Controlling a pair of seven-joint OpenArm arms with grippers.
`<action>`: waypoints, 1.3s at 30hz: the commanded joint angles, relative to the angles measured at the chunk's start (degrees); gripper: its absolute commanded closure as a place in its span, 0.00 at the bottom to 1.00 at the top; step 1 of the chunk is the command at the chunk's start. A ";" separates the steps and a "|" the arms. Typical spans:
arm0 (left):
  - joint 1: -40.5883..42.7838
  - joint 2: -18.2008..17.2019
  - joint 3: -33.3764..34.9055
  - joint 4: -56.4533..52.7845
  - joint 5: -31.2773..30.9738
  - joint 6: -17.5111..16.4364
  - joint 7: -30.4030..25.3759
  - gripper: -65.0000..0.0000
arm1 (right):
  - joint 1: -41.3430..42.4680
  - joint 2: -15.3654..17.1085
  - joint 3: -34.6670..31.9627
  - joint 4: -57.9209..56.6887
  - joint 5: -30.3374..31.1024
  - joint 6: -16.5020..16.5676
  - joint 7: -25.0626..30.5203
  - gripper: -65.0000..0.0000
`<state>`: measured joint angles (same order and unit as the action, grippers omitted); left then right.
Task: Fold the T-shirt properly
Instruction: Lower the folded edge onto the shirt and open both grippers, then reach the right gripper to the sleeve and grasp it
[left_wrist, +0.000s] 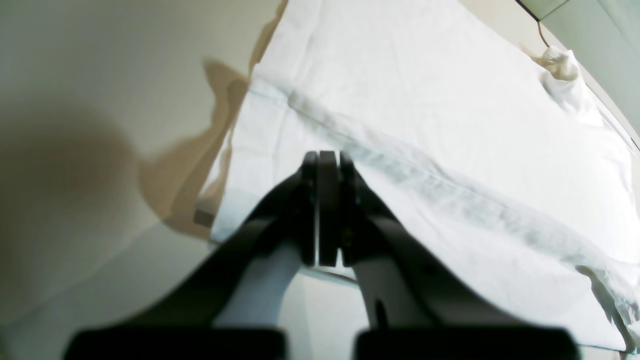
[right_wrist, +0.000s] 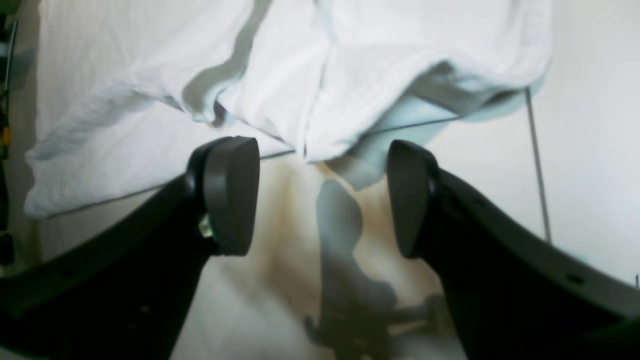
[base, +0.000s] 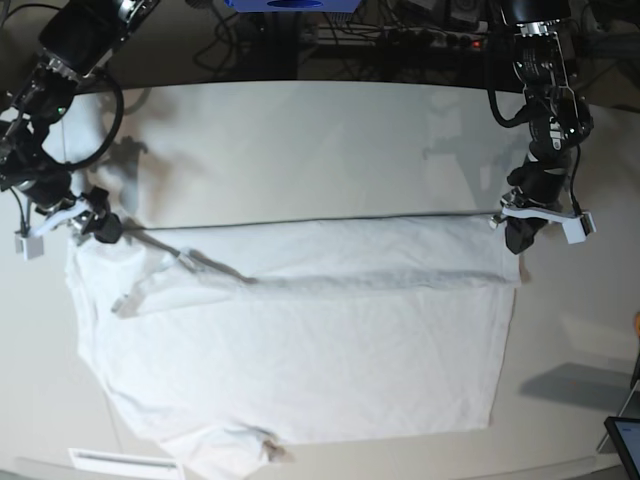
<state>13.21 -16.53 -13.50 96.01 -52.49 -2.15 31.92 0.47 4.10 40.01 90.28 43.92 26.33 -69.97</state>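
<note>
In the left wrist view the left pincer is pressed shut with the T-shirt spread from 12 to 3 o'clock, in the right wrist view the right pincer gapes wide and empty below the shirt's edge at 12 o'clock, and in the base view the shirt lies flat on the table between both pincers.

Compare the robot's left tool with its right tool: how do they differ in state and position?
The left tool is shut, pads together over the T-shirt; the right tool is open and holds nothing. In the base view, the left sits at the shirt's right edge, the right at its left. Both are black, at the shirt's far edge.
</note>
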 joint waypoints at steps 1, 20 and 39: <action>-0.42 -0.83 -0.44 0.92 -0.39 -0.70 -1.20 1.00 | 1.16 0.78 0.12 0.66 1.13 0.27 0.83 0.41; -0.42 -0.83 -0.44 0.92 -0.39 -0.70 -1.20 1.00 | 4.32 0.87 -0.05 -6.10 1.05 0.35 0.74 0.69; -0.42 -0.83 -0.44 0.92 -0.39 -0.70 -1.20 1.00 | 9.42 1.13 -6.82 -6.98 0.69 0.09 1.01 1.00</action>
<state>13.21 -16.53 -13.50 96.01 -52.49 -2.17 31.94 8.62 4.56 33.34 82.32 43.27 26.28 -69.95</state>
